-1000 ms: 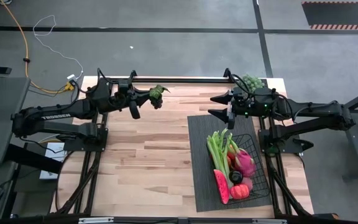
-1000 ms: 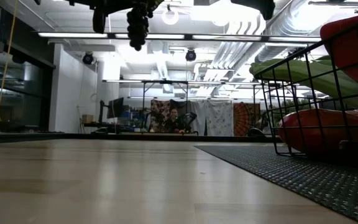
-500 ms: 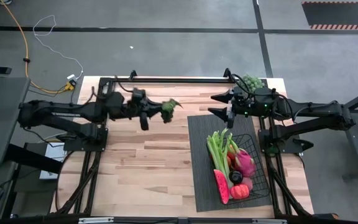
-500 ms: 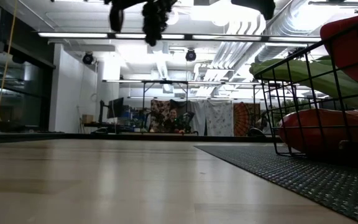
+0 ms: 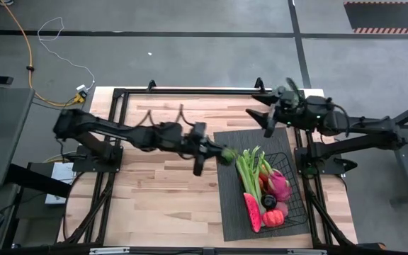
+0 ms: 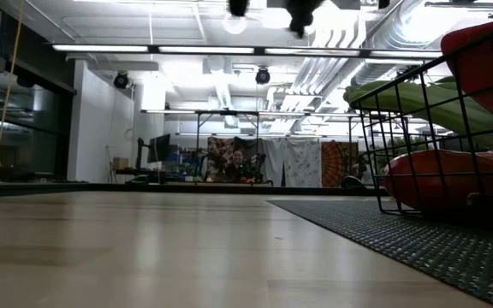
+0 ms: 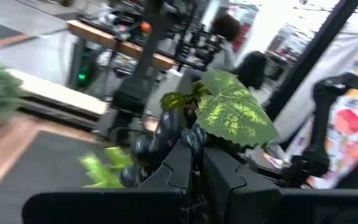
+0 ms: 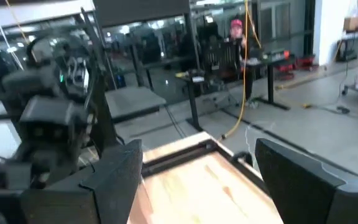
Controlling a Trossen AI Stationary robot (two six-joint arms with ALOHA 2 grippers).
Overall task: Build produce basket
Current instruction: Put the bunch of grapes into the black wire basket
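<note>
From the high view, the left gripper (image 5: 214, 152) is stretched way out across the wooden table (image 5: 161, 191), clamped on a bunch of dark grapes (image 5: 227, 154) right at the left edge of the ribbed mat (image 5: 229, 205). The black wire basket (image 5: 297, 205) sits on that mat, just right of the grapes, already loaded with celery (image 5: 246, 170), dragon fruit (image 5: 280, 185), a watermelon slice (image 5: 251, 211) and something red-orange (image 5: 273, 218) at the near end. The right gripper (image 5: 269, 119) hangs over the far right corner of the table, fingers spread and empty.

Low view: basket (image 6: 426, 128) on the right with the mat (image 6: 400, 231) under it, the arms barely showing at the top.

Left wrist view: fingers (image 7: 179, 171) pinched on the grapes (image 7: 166, 134), big green leaf (image 7: 235, 115) on top.

Right wrist view: fingers (image 8: 120, 171) wide apart, nothing between them.
</note>
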